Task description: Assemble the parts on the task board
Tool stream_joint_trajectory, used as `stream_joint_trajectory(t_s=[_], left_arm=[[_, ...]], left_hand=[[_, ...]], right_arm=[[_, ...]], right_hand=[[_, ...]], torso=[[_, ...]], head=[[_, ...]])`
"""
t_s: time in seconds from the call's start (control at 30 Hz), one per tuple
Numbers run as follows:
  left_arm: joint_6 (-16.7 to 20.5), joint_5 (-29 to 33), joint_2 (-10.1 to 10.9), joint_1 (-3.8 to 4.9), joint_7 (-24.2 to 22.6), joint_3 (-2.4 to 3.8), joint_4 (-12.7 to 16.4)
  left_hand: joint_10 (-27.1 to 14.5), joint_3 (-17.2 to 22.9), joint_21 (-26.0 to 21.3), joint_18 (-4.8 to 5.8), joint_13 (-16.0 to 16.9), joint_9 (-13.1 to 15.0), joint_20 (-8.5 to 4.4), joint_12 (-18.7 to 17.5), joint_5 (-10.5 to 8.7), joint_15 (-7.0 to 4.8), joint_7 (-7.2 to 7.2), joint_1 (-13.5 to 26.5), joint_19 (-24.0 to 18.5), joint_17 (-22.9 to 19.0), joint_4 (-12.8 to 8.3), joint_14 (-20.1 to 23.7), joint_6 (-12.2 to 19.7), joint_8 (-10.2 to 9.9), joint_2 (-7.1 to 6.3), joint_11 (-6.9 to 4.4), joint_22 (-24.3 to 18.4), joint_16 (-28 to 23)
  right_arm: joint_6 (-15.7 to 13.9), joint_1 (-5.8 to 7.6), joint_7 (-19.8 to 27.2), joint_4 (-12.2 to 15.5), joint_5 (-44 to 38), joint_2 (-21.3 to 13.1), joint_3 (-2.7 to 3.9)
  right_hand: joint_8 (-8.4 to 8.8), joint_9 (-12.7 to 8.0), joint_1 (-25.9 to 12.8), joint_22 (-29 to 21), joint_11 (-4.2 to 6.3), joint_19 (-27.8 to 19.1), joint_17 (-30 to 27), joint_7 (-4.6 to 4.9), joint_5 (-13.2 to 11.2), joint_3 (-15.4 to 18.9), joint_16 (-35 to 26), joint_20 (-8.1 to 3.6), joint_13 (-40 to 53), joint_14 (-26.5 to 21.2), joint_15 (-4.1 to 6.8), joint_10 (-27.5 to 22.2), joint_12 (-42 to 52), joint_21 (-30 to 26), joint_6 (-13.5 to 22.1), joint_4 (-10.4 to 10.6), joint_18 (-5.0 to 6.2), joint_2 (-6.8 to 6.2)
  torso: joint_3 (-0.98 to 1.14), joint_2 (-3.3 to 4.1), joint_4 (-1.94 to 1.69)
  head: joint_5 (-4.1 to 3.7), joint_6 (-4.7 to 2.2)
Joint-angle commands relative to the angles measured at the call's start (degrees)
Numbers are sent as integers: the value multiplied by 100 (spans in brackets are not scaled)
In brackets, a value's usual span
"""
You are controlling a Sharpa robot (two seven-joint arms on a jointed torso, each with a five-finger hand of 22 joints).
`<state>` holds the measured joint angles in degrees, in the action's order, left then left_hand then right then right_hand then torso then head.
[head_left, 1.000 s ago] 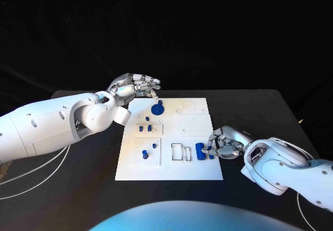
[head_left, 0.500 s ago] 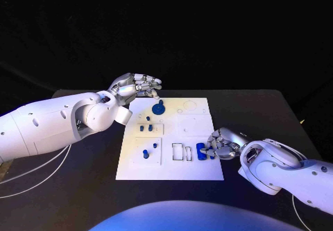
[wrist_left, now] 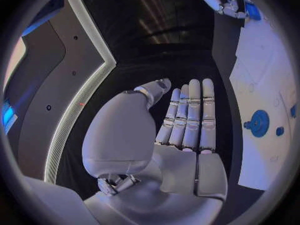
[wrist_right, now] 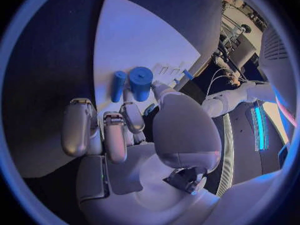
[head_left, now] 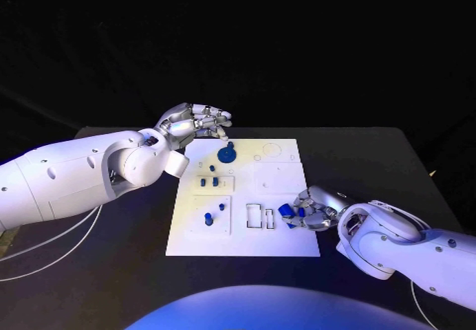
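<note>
Right hand [head_left: 309, 213] has crept inward over the task board [head_left: 248, 240] edge since a second ago; its curled fingers now cover the two blue cylinders [wrist_right: 133, 84] at the board's right side, beside the rectangular slots [head_left: 260, 216]. Whether it actually pinches one, I cannot tell. Looks like a grasp forming. Left hand [head_left: 195, 122] unchanged: raised off the far left corner, fingers together, holding nothing. Blue disc part [head_left: 226, 155] sits near it.

Left hand [head_left: 195, 122] open, right hand [head_left: 309, 210] curled
</note>
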<state>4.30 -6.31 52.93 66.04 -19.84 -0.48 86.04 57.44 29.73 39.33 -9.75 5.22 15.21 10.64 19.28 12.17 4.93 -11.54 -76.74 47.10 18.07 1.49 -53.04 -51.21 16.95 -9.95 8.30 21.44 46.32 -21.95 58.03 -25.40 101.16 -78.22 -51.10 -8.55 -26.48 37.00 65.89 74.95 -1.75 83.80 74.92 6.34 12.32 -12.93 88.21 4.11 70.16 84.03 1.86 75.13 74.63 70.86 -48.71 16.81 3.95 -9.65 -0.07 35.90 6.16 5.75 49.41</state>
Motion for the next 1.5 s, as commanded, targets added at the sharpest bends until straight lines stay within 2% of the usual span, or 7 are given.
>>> stream_joint_trajectory(t_s=[0.03, 0.53, 0.73, 0.87, 1.07, 1.23, 1.5], left_arm=[[-94, -15, 0, 1, -28, 3, 18], [-120, -15, 12, 2, 8, 3, 29], [-122, -15, 10, 2, 7, 3, 27], [-121, -15, 11, 2, 6, 3, 24], [-128, -15, 5, 2, 3, 3, 18], [-137, -16, -6, 1, 0, 3, 10], [-147, -16, -21, 1, -16, 3, 15]], left_hand=[[-24, 5, -36, -57, 5, 5, 30, 36, 25, 9, -7, 10, 23, 5, 21, 43, 51, -20, 30, -5, -5, 30], [-26, 4, -40, -57, 6, 6, 30, 37, 25, 10, -7, 15, 24, 6, 25, 45, 53, -20, 30, -5, -7, 31], [-26, 4, -40, -57, 6, 6, 30, 37, 25, 10, -7, 15, 24, 6, 25, 45, 53, -20, 30, -5, -7, 31], [-26, 4, -40, -57, 6, 6, 30, 37, 25, 10, -7, 15, 24, 6, 25, 45, 53, -20, 30, -5, -7, 31], [-32, 4, -47, -58, 7, 9, 32, 40, 26, 10, -7, 20, 25, 8, 29, 48, 56, -19, 32, -4, -10, 33], [-32, 4, -47, -58, 7, 9, 32, 40, 26, 10, -7, 20, 25, 8, 29, 48, 56, -19, 32, -4, -10, 33], [-33, 7, -50, -58, 8, 10, 32, 41, 27, 10, -7, 21, 25, 9, 31, 50, 57, -19, 37, -4, -12, 34]], right_arm=[[172, -23, -75, -21, -111, 24, -3], [133, -65, -127, -30, -117, 98, -5], [-183, -65, -121, 60, -102, 66, -3], [-394, -35, -101, 184, -30, 15, 4], [-531, 92, -55, 357, 221, 0, 20], [-556, 160, -43, 494, 398, 47, 39], [-292, 184, -25, 428, 593, 285, 48]], right_hand=[[13, 13, -53, 813, -23, -3, 862, 2, 24, 39, -23, -9, 6, 463, 11, 9, -10, -32, -16, -14, -6, 11], [-41, 104, 234, 835, 25, 12, 873, -49, 71, 21, -22, -41, 56, 467, 52, 59, 8, -9, -125, -63, -11, 114], [-71, 156, 585, 886, 84, 60, 941, -113, 89, -201, -1, -79, 182, 483, 100, 181, 92, 100, -240, -120, -33, 262], [-74, 173, 713, 906, 115, 77, 968, -146, 73, -347, 7, -105, 235, 488, 127, 233, 124, 138, -289, -148, -41, 280], [-75, 181, 689, 941, 121, 110, 1015, -151, 66, -401, 23, -115, 307, 499, 135, 296, 179, 230, -320, -105, -60, 299], [-71, 190, 605, 955, 126, 122, 1022, -156, 94, -447, 26, -124, 331, 501, 140, 324, 193, 255, -344, -35, -66, 325], [-73, 208, 429, 963, 127, 126, 1023, -156, 80, -450, 26, -128, 338, 501, 142, 338, 190, 256, -373, -14, -67, 320]], torso=[[-1, -1, -7], [3, 1, 3], [2, -6, 0], [-1, -8, 6], [-6, -10, 9], [2, -5, 0], [-7, 10, -7]], head=[[6, 14], [27, 24], [34, 22], [42, 15], [37, -7], [44, -29], [41, -33]])
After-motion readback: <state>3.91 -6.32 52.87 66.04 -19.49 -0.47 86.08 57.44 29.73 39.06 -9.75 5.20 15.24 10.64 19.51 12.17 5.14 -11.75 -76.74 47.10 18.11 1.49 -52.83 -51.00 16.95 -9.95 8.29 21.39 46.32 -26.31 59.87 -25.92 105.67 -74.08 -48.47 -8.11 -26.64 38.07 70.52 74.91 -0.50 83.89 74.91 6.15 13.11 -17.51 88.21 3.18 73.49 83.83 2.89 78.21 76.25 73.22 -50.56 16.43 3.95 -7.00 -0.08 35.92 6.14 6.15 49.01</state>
